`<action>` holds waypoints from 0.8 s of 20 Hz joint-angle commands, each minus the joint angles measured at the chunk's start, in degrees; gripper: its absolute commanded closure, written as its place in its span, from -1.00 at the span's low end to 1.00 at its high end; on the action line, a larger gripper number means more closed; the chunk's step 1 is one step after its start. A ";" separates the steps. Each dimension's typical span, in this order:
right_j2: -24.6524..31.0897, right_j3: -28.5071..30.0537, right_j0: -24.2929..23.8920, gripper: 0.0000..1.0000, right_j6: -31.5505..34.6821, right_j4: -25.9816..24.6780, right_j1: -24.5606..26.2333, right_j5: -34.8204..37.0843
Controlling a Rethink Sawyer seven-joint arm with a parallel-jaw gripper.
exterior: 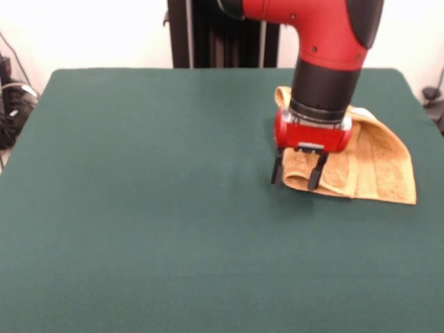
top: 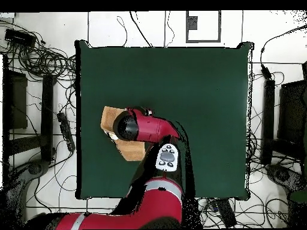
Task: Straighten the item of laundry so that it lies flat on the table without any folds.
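Towel (exterior: 374, 163), orange-tan terry cloth, lies bunched and folded over on itself on the table (exterior: 152, 208), close to the far edge and toward the right-hand edge in the front view; in the overhead view the same towel (top: 109, 118) sits near the table's left edge, about midway along it, with most of it hidden under the arm. It is not flat: layers overlap, the outline is an uneven wedge that widens toward the right-hand edge, and a raised lump of cloth pokes up behind the arm on the side toward the far edge. Paler woven bands run across the top layer. Directly over the towel's end that points toward the middle of the table hangs the gripper (exterior: 299, 172), pointing straight down from a red block below a black cylindrical wrist. Its two dark fingers stand apart with a clear gap between them, one just beyond the cloth's edge over bare green cloth, the other in front of the towel's edge; nothing is clamped between them. Whether the tips touch the surface cannot be told. The red arm (top: 147, 127) comes in from the near edge by the base in the overhead view and bends down over the towel.
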 commanded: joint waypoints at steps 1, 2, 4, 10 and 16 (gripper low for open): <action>5.41 5.11 0.33 -1.00 10.40 -1.43 8.89 -4.67; 5.67 5.03 0.14 -1.00 10.12 -1.46 9.36 -4.77; 5.94 4.83 -0.16 -1.00 9.73 -1.58 10.37 -5.58; 6.47 3.98 -1.09 -1.00 8.66 -2.13 12.40 -6.49; 6.35 4.19 -0.92 -1.00 9.32 -1.23 12.80 -5.36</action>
